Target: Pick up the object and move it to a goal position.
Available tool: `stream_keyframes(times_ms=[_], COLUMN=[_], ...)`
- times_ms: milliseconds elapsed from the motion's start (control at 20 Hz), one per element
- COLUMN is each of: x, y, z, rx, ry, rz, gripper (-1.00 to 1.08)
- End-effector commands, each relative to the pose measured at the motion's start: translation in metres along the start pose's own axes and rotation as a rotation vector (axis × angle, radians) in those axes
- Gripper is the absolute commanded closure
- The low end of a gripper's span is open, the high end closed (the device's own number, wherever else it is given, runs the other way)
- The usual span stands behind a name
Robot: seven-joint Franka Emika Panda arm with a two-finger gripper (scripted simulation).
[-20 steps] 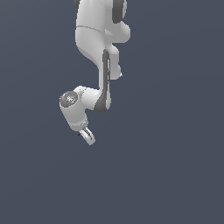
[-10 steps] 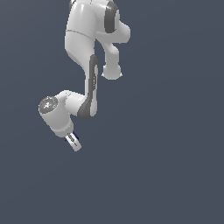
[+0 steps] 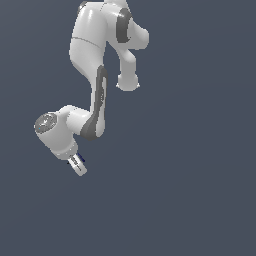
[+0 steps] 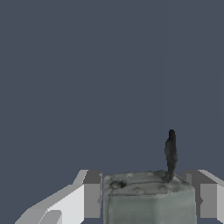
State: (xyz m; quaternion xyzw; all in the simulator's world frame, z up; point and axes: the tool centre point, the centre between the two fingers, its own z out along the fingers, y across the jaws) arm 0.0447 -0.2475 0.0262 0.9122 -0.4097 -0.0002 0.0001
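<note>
In the wrist view, a pale grey-green block with a mottled, bumpy top face [image 4: 148, 199] sat directly between the two grey-tipped white fingers [image 4: 89, 194] of the pincer [image 4: 146, 197]. Each finger stood close against one side of the block, so the pincer was pinching it. A thin dark stalk-like piece [image 4: 170, 153] rose upright from the block's top near one finger.

In the exterior view, the white jointed arm with dark grey joint bands [image 3: 95, 107] hung folded against a plain dark slate-blue background [image 3: 200, 190], its wrist low toward the exterior view's left. The pincer [image 3: 77, 166] pointed downward and toward the exterior view's right; the block was too small there to make out clearly.
</note>
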Motion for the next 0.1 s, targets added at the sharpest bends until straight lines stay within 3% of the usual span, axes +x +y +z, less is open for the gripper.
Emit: stream_keyframes(times_ms=[0,50], x=[0.002,0.0021], y=[-0.0003,-0.0004], z=[-0.0003,-0.0003], rx=[0.0,0.0], ry=[0.0,0.0], rz=[-0.001,-0.001], gripper=[1.08,1.08])
